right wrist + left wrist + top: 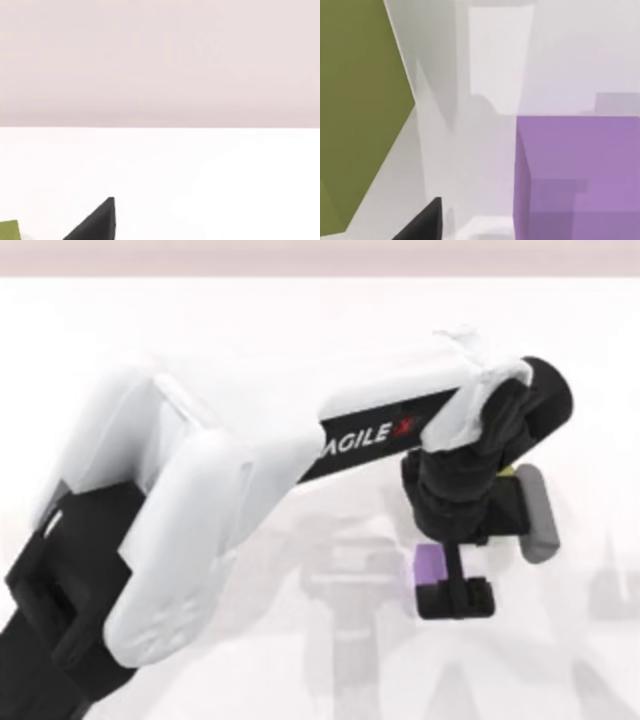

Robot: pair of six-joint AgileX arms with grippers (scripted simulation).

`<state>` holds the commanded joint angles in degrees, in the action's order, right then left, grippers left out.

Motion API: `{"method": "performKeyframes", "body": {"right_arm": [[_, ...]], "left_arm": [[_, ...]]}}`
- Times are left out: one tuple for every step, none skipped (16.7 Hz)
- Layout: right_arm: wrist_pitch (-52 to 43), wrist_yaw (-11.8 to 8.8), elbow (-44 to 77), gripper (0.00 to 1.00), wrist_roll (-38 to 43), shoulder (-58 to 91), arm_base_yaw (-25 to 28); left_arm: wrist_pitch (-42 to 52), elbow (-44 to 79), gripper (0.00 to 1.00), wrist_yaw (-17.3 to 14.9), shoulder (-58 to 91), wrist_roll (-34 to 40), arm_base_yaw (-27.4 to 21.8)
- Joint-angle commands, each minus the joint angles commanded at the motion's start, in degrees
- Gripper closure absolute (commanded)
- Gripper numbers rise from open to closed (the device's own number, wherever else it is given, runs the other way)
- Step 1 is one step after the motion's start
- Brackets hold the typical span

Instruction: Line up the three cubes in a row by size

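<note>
The left gripper [455, 595] hangs at the top view's lower right, just beside the purple cube [430, 563] (whether its fingers grip it, I cannot tell). In the left wrist view the olive cube [357, 115] sits well apart from the purple one.

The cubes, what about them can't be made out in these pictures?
- Top view: the left arm covers most of the table; only a sliver of the purple cube shows beside the left tool.
- Lime cube: hidden in every view, unless a yellow-green speck under the wrist is it.
- Olive cube: cut off by the edge in both wrist views.
- Left tool's grip: cannot tell.
</note>
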<state>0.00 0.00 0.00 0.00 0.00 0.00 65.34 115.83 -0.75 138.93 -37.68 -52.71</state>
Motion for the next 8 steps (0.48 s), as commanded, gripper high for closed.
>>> {"method": "performKeyframes", "body": {"right_arm": [[0.0, 0.0, 0.0, 0.00, 0.0, 0.0, 0.0], [0.0, 0.0, 0.0, 0.00, 0.0, 0.0, 0.0], [0.0, 0.0, 0.0, 0.00, 0.0, 0.0, 0.0], [0.0, 0.0, 0.0, 0.00, 0.0, 0.0, 0.0], [0.0, 0.0, 0.0, 0.00, 0.0, 0.0, 0.0], [0.0, 0.0, 0.0, 0.00, 0.0, 0.0, 0.0], [0.0, 0.0, 0.0, 0.00, 0.0, 0.0, 0.0], [0.0, 0.0, 0.0, 0.00, 0.0, 0.0, 0.0]], "left_arm": [[0.0, 0.0, 0.00, 0.0, 0.0, 0.0, 0.0], [0.0, 0.0, 0.00, 0.0, 0.0, 0.0, 0.1], [0.2, 0.2, 0.00, 0.0, 0.0, 0.0, 0.1], [1.0, 1.0, 0.00, 0.0, 0.0, -0.1, 0.1], [2.4, 2.4, 0.00, 0.1, 0.0, -0.1, 0.2], [4.4, 4.2, 0.00, 0.1, -0.1, -0.1, 0.4], [6.7, 6.1, 0.00, 0.1, -0.2, 0.0, 0.6], [9.2, 8.2, 0.00, 0.1, -0.4, 0.0, 0.7]]}}
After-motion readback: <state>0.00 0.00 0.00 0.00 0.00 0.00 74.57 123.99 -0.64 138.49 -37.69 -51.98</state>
